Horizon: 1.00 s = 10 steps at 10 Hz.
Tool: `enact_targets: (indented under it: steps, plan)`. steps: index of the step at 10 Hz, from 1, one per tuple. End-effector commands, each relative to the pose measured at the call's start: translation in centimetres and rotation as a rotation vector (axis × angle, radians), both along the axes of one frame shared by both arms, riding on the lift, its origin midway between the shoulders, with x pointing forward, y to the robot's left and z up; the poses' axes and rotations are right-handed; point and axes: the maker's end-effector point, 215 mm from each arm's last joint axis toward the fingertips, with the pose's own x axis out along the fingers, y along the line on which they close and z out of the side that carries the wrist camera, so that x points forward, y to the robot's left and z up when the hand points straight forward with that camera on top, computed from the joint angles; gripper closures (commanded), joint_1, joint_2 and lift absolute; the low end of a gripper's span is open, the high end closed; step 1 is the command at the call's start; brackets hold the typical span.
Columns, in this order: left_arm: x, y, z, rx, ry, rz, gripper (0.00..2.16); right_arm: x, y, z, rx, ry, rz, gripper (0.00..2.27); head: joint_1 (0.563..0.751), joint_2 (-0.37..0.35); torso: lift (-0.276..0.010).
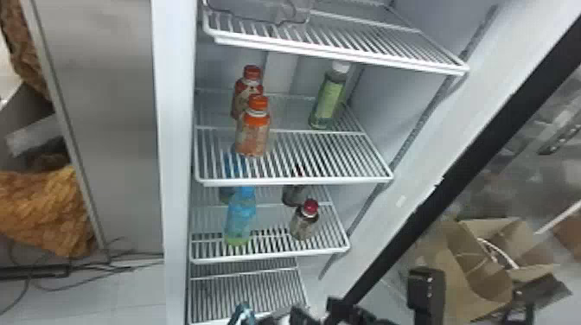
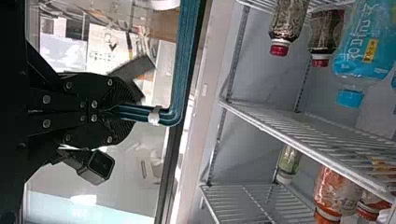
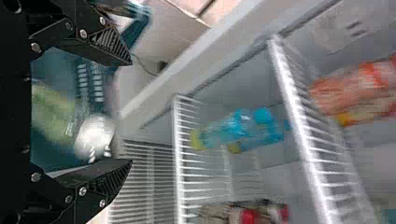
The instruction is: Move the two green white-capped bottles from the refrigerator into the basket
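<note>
On the upper middle shelf in the head view, a green white-capped bottle point(image 1: 329, 97) stands at the back right. My right gripper point(image 1: 320, 309) is low at the bottom edge, below that shelf. In the right wrist view the fingers of my right gripper point(image 3: 128, 114) are spread without holding anything. Another green bottle point(image 3: 53, 116) with a white cap lies beyond them, against the teal basket point(image 3: 51, 70). The left wrist view has my left gripper point(image 2: 112, 111) shut on the teal basket handle point(image 2: 186, 60), beside the refrigerator opening.
Orange-capped point(image 1: 253, 134) and red-capped bottles stand left on the green bottle's shelf. Blue bottles point(image 1: 241, 216) and dark bottles point(image 1: 304, 222) occupy the shelf below. White wire shelf edges point(image 1: 294, 180) cross the opening. The refrigerator's door frame point(image 1: 415, 207) slants along the right; a cardboard box point(image 1: 480, 276) lies beyond.
</note>
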Motion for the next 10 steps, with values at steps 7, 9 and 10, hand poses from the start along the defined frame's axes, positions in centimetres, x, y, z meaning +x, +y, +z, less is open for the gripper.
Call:
enact_targets:
  steps: [7,9,10]
  plan:
    - [0.0,0.2,-0.2,0.001,0.005,0.008,1.21,9.5,-6.9,10.7,-0.139,-0.48,-0.157,0.34,0.695,-0.35,-0.004]
    - [0.0,0.2,-0.2,0.001,0.005,0.008,1.21,10.8,-7.3,12.6,-0.146,-0.532,-0.173,0.34,0.695,-0.35,-0.004]
    - [0.1,0.3,-0.1,0.0,0.006,0.011,1.22,11.6,-7.1,12.8,-0.134,-0.544,-0.168,0.32,0.695,-0.35,-0.004]
